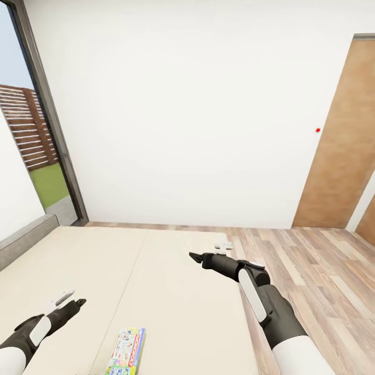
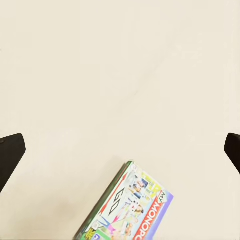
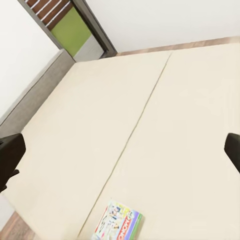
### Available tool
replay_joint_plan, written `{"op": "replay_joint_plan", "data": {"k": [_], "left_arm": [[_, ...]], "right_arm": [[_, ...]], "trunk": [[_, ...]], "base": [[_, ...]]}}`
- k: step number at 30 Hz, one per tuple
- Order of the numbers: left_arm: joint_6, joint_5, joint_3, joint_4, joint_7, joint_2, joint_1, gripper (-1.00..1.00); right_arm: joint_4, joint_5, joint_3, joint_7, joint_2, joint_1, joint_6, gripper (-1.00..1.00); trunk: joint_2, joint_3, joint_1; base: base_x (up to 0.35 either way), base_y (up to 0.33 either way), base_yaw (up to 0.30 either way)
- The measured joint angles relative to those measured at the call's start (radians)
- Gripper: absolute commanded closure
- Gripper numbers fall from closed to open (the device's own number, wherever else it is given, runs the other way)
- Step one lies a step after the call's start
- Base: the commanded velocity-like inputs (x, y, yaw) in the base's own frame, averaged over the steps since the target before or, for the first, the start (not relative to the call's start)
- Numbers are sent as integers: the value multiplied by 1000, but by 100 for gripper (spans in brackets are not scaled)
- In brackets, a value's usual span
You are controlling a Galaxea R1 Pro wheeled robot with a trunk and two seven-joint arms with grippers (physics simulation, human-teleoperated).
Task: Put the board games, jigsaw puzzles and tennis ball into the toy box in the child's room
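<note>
One board game (image 1: 126,351), a flat box with colourful art and "Monopoly" printed on it, lies on the beige bed (image 1: 156,281) near its front edge. The same box appears in the left wrist view (image 2: 131,210) and the right wrist view (image 3: 119,223). My left gripper (image 1: 77,303) hovers open over the mattress, a little left of and beyond the box, its fingers (image 2: 10,155) spread wide. My right gripper (image 1: 195,256) is open above the bed's right part, further from the box, holding nothing. The table, toy box, jigsaw puzzles and tennis ball are out of view.
A grey headboard (image 1: 26,242) runs along the bed's left side. Behind it is a tall dark-framed window (image 1: 47,130). Wooden floor (image 1: 312,271) lies right of the bed, with a brown door (image 1: 344,140) in the white wall beyond.
</note>
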Motion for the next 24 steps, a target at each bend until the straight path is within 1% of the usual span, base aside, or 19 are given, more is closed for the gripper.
{"op": "replay_joint_plan", "data": {"k": [24], "left_arm": [[0, -1, 0, 0, 0, -1, 0, -100]], "right_arm": [[0, 0, 0, 0, 0, 0, 1, -100]], "trunk": [[1, -39, 0]], "base": [[0, 0, 0]]}}
